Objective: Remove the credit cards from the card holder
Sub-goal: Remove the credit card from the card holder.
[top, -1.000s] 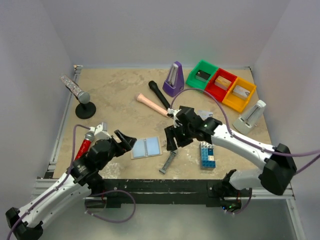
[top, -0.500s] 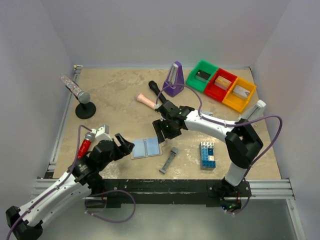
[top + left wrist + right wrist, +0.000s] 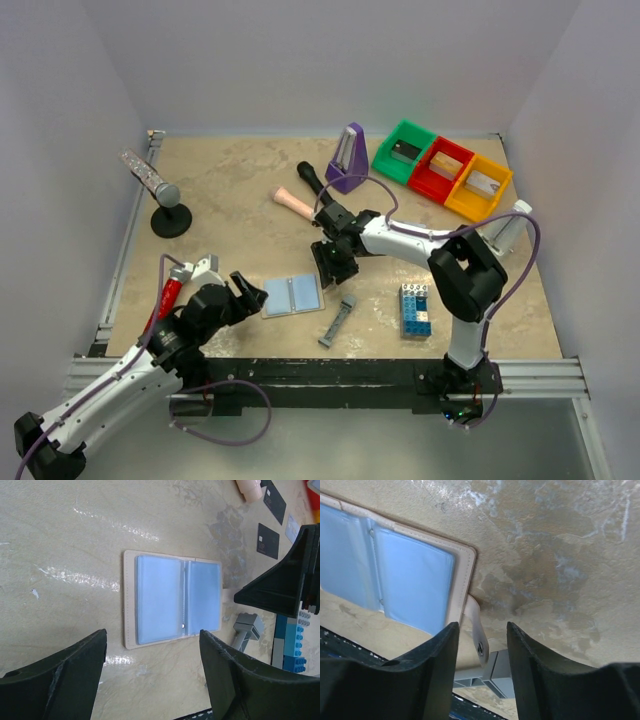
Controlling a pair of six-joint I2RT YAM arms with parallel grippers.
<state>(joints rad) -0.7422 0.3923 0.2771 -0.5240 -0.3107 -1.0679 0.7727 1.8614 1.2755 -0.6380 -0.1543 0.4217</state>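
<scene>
Left wrist view for the layout: find the card holder [image 3: 172, 602] spread open and flat on the bench [image 3: 75, 540], both light-blue panels up, near the front edge and between the two arms. No telling from here what sits inside the pockets. Note two black credit cards [image 3: 268, 541] lying loose on the bench just beyond it, with a paler one beside them. Use the left hand [image 3: 152, 640], wide open and empty above the near side, to press one panel down and stop the wallet sliding. Steer the right hand [image 3: 481, 630], jaws apart and gripping nothing just above the closure tab [image 3: 474, 617], toward a pocket mouth. Pinch a card edge only, not the tab or the pale edging; draw it out along the pocket, flat and slow. Stay off the grey bar-shaped piece [image 3: 245, 630] and the toy brick stack [image 3: 295, 645] close by.
</scene>
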